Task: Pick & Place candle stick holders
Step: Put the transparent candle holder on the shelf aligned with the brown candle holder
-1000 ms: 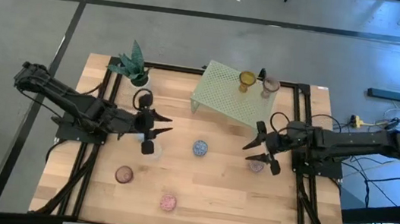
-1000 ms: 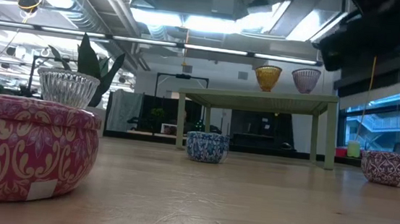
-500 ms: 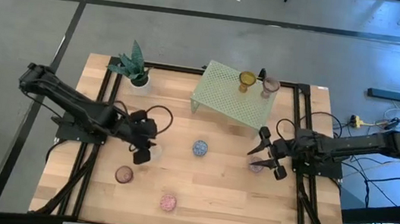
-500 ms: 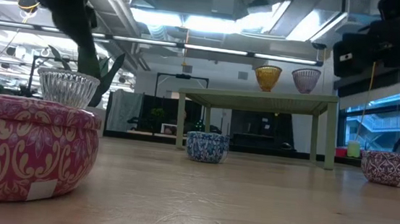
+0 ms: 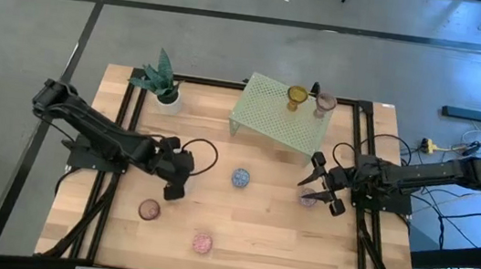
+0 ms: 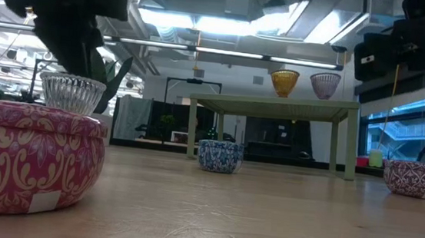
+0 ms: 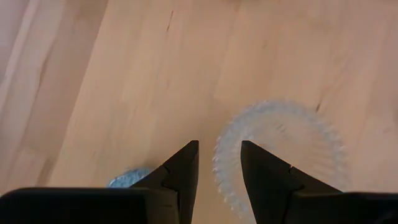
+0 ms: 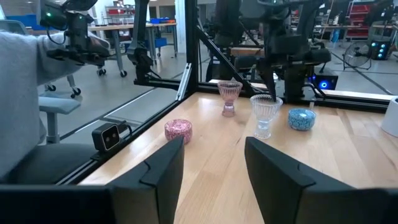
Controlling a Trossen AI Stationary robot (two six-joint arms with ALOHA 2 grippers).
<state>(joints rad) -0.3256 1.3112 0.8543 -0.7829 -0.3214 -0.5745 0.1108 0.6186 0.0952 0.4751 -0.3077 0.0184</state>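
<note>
**Operator:** What's hard to read on the desk right now?

**Spotter:** From above, your left hand covers the clear holder completely. That holder stands well off the green rack's left end, out toward the middle of the desk. Your left wrist camera shows the grip. The fingers are slightly parted and straddle the ribbed rim, one outside the cup and one over its mouth. You cannot tell from it whether they touch the glass.

**Operator:** And my right side?

**Spotter:** Your right hand hangs just off the rack's right end with its fingers spread and nothing between them. The purple holder is mostly tucked under it in the top view. At desk level it shows whole, well right of the rack.

**Operator:** What is the rack carrying?

**Spotter:** It carries two holders, both at its right end. One is the amber holder and beside it stands a pale pinkish holder.

**Operator:** And the rest?

**Spotter:** The potted plant sits beyond the rack's left end. The blue holder stands on the open desk straight out from the rack's long side. Farther out are the brownish holder and then the pink patterned holder. The pink one is cut off by the frame edge at desk level.
</note>
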